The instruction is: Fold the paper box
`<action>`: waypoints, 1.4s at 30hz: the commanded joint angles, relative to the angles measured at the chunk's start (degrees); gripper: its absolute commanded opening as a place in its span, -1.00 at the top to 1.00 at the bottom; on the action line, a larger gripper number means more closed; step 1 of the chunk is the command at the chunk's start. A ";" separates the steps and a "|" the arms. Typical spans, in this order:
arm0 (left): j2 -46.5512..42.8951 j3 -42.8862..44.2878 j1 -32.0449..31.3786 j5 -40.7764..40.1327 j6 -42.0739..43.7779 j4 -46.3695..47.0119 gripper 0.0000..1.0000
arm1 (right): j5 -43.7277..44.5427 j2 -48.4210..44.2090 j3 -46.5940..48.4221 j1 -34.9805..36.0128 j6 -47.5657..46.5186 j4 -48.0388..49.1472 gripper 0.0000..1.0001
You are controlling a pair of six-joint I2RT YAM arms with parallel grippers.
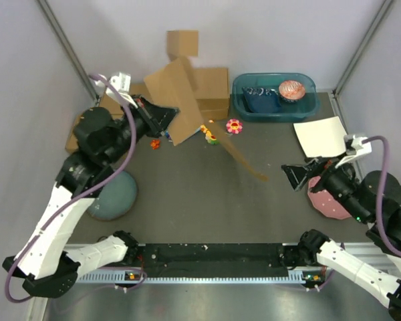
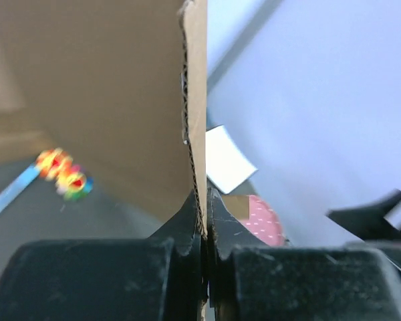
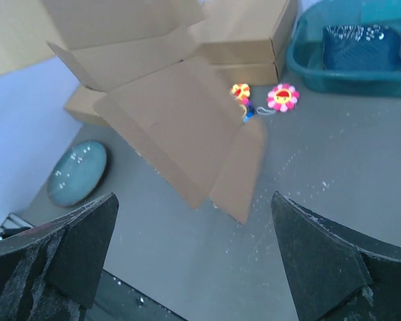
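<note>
My left pincer (image 2: 204, 224) is clamped on the edge of the paper box (image 2: 107, 100). My right pincer (image 3: 194, 227) gapes empty. I'd bring it to the hanging flap (image 1: 244, 159) and crease squarely.

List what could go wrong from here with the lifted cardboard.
The left gripper pinches only a thin edge of the paper box; the raised sheet may slip or pivot.
Its dangling flap hangs near the small toys and could sweep them.
The open right gripper may miss the flap tip.
</note>
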 commanded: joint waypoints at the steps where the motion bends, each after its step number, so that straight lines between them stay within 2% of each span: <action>1: 4.72 13.10 -0.10 21.29 3.34 -8.33 1.00 | 0.41 0.27 5.20 0.61 -2.23 -0.90 -0.98; 4: 6.83 16.46 -0.54 28.77 -0.88 -7.11 1.00 | 0.50 -0.08 7.40 0.61 -2.59 -1.08 -0.98; 11: 10.88 19.28 -6.86 34.49 -4.85 -2.72 1.00 | 1.64 -1.75 9.16 0.61 -2.85 -1.96 -0.98; 15: 13.87 24.19 -9.86 38.62 -4.50 -1.48 1.00 | 2.43 -2.63 9.16 0.61 -2.59 -3.10 -0.98; 18: 12.82 24.47 -9.16 35.30 -1.17 -3.32 1.00 | 2.96 -3.33 9.17 0.61 -2.41 -3.72 -0.98; 20: 10.45 23.33 -6.01 35.28 -0.72 -1.85 1.00 | 3.40 -3.68 9.08 0.61 -2.41 -4.24 -0.98; 23: 8.25 20.52 -0.38 42.03 -5.63 3.25 1.00 | 4.10 -3.86 8.73 0.52 -2.76 -4.68 -0.98; 26: 8.51 19.47 3.31 43.72 -6.26 2.57 1.00 | 4.02 -3.60 7.94 0.61 -2.94 -4.68 -0.98; 29: 9.21 11.75 7.71 47.14 -7.05 3.70 1.00 | 4.45 -3.95 6.80 0.61 -3.03 -4.68 -0.98; 30: 9.39 5.55 8.94 49.59 -7.49 5.36 1.00 | 4.46 -4.03 6.53 0.61 -2.94 -4.68 -0.98; 33: 11.67 -6.41 13.51 54.08 -10.73 14.49 1.00 | 4.46 -4.65 5.13 0.61 -2.85 -4.68 -0.98; 35: 15.88 -10.23 15.53 57.95 -10.49 18.47 1.00 | 4.54 -5.53 3.72 0.61 -2.68 -4.77 -0.98; 37: 21.74 -12.26 17.46 59.19 -4.89 16.99 1.00 | 4.54 -5.97 2.32 0.61 -2.68 -4.86 -0.98; 40: 29.39 -11.31 20.89 59.63 1.88 9.44 1.00 | 4.28 -6.41 0.74 0.61 -2.50 -5.03 -0.98; 42: 32.32 -9.03 22.13 55.17 4.97 2.50 0.84 | 4.10 -6.41 -0.06 0.61 -2.50 -4.95 -0.98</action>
